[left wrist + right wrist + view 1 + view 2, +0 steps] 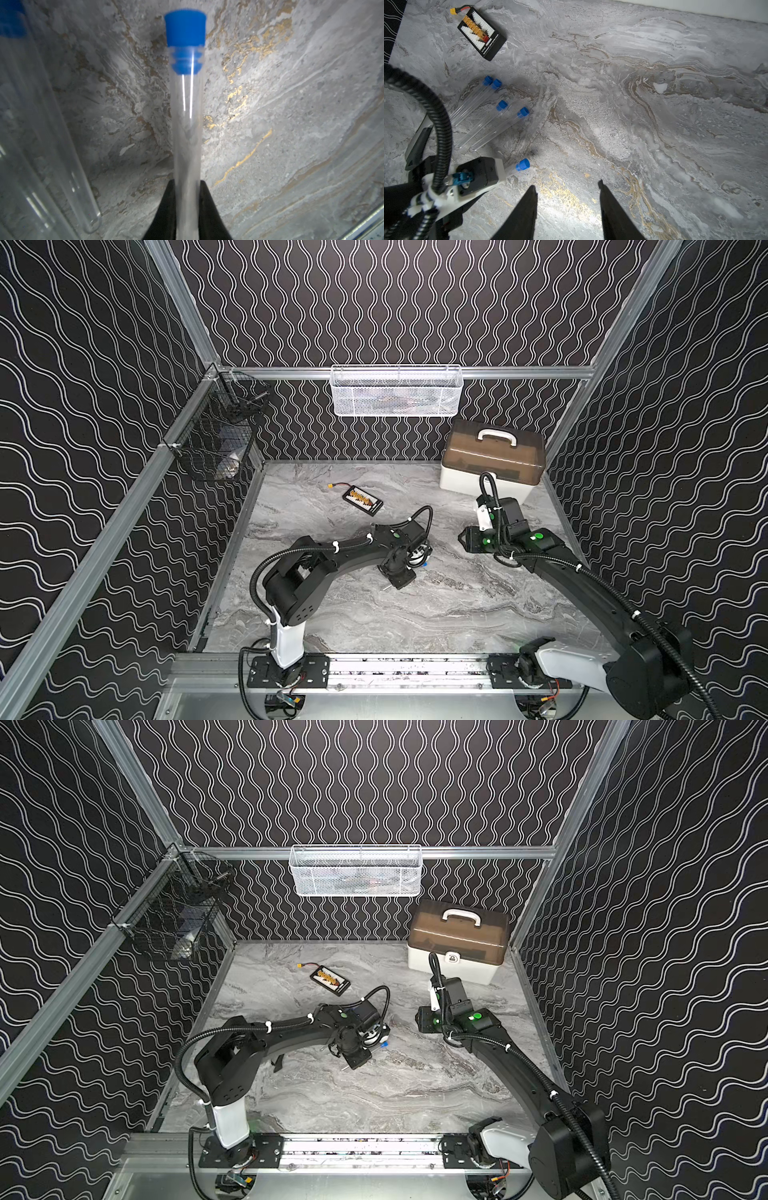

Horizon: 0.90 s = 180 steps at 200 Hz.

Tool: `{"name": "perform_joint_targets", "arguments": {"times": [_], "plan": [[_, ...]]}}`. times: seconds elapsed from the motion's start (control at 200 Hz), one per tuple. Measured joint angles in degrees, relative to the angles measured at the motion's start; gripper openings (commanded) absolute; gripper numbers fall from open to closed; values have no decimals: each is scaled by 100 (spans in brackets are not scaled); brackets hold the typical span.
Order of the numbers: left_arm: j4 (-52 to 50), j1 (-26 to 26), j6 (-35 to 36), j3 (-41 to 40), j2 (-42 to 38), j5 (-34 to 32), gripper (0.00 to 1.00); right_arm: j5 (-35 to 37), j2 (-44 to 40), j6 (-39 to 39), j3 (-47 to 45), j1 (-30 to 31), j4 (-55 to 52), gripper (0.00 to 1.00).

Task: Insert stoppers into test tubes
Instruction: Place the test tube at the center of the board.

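Observation:
My left gripper is shut on a clear test tube that runs out between its fingers. A blue stopper sits pushed into that tube's far end. In both top views this gripper hangs low over the middle of the marble, with the blue stopper at its tip. Several more test tubes lie side by side on the marble in the right wrist view, each with a blue stopper in its mouth. My right gripper is open above bare marble, holding nothing, to the right of the held tube's stopper.
A black-and-yellow battery board with a yellow connector lies behind the tubes. A brown-lidded toolbox stands at the back right. A white mesh basket hangs on the back rail, a black wire basket on the left rail.

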Motion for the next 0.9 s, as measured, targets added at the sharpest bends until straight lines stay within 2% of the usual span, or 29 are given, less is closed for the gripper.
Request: {"name": "perform_joint_targets", "arguments": {"times": [0.641, 0.901], "plan": [[-68, 0, -4, 109, 275, -221, 31, 37, -122, 42, -74, -98, -2, 49], [-22, 0, -20, 96, -63, -398, 48, 70, -295, 35, -72, -151, -4, 49]]}}
